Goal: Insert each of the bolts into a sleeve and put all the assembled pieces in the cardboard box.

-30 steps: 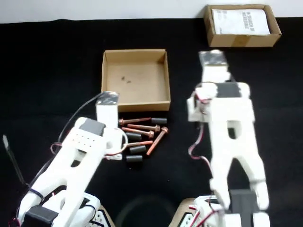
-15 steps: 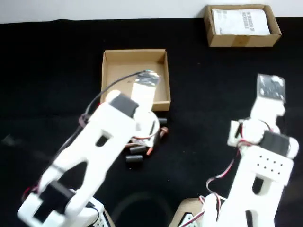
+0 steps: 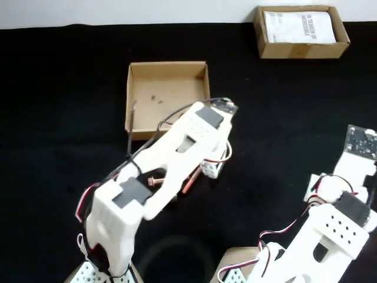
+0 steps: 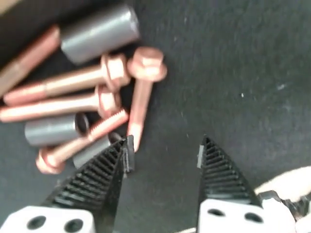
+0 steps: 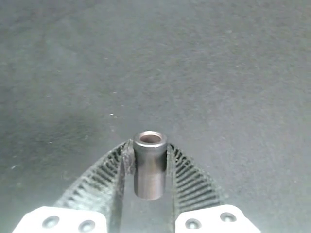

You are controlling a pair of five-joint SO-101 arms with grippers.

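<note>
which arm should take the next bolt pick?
Left. The left hand is open, low over the pile, with a bolt lying right at its tip. The right hand is shut on a sleeve over bare black cloth, away from the pile.

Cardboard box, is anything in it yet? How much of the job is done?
Done: nothing is boxed; the visible floor of the cardboard box holds no bolts or sleeves.
In hand: the right gripper is shut on one sleeve, with no bolt in its hole. The left gripper hangs open above the pile of bolts and grey sleeves.
Left: nearly everything, fitting the bolts into sleeves and boxing each piece.
</note>
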